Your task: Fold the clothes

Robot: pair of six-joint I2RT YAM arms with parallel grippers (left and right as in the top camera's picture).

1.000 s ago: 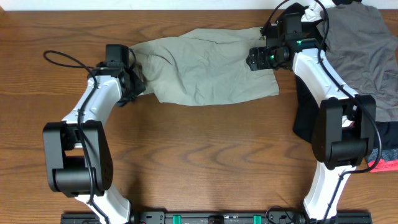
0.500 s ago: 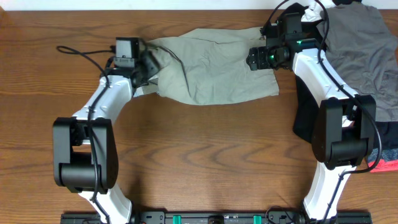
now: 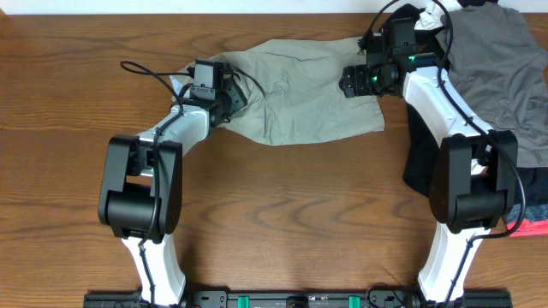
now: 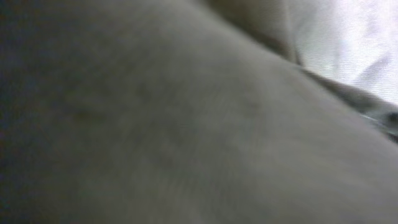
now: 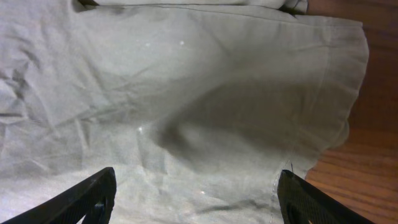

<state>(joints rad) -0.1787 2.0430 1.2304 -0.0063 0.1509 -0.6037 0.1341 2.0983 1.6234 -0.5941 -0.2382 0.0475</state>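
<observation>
The clothes (image 3: pixel 300 98), a pale khaki-green garment, lie crumpled at the back middle of the wooden table (image 3: pixel 282 214). My left gripper (image 3: pixel 229 96) is at their left end, part open on the cloth. The left wrist view is filled with blurred khaki cloth (image 4: pixel 186 124), with whitish lining (image 4: pixel 354 37) at the top right; its fingers are hidden. Over the garment's right end, my right gripper (image 3: pixel 349 81) is open, and its fingers (image 5: pixel 93 199) stand wide apart above the wrinkled fabric (image 5: pixel 186 93) near a hemmed edge.
A darker grey garment (image 3: pixel 505 68) lies at the back right, with a black garment (image 3: pixel 419 154) under and beside the right arm. A blue and red item (image 3: pixel 535 218) sits at the right edge. Bare wood shows past the hem (image 5: pixel 373 174).
My left gripper has moved right along the table, over the garment's left end, which is still in about the same place. The right arm has not moved.
</observation>
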